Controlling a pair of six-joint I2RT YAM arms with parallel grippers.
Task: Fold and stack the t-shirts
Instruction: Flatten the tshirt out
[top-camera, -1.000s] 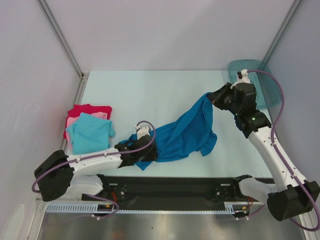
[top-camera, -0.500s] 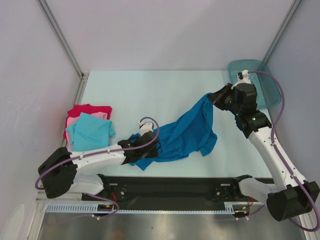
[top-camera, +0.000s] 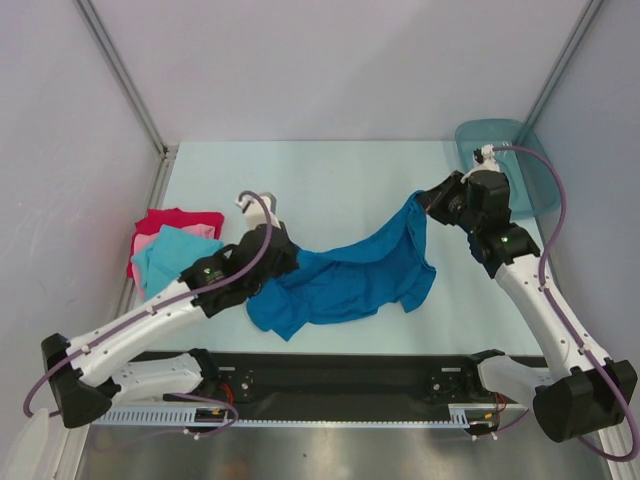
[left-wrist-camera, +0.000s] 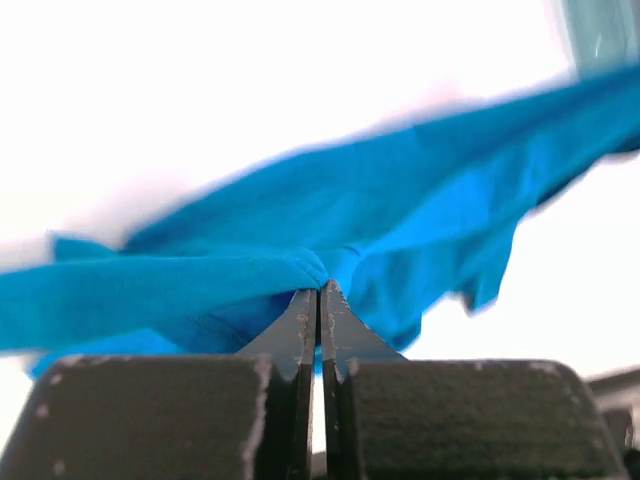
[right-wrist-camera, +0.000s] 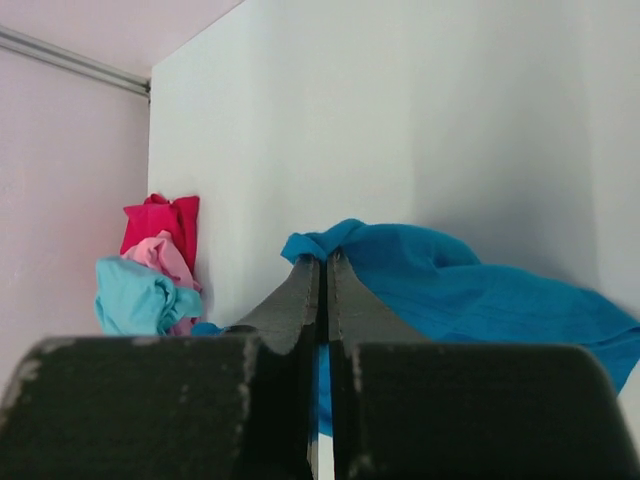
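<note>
Your blue shirt (top-camera: 345, 285) is not folded. It is loose and full of wrinkles. It lies across the middle of the table (top-camera: 320, 180), nearer the front edge. It is pulled into a long band between your two grippers, and its lower part sags and bunches up on the table.

Your left gripper (left-wrist-camera: 320, 290) is pinched tight on the left end of the blue shirt. The cloth puckers right at the tips. Your right gripper (right-wrist-camera: 325, 262) is pinched tight too. It has the far right corner of the same shirt.

Your other shirts sit in a pile at the left edge of the table, apart from the blue shirt. The turquoise shirt (top-camera: 175, 258) is on top. The pink shirt (top-camera: 145, 243) peeks out under it. The red shirt (top-camera: 175, 218) is at the bottom and sticks out on the far side.

Now count. You have four shirts: one blue, one turquoise, one pink, one red. You have two grippers, and both grip the blue one. You have one tray (top-camera: 530, 185), see-through and teal, at the far right corner, behind your right gripper.
</note>
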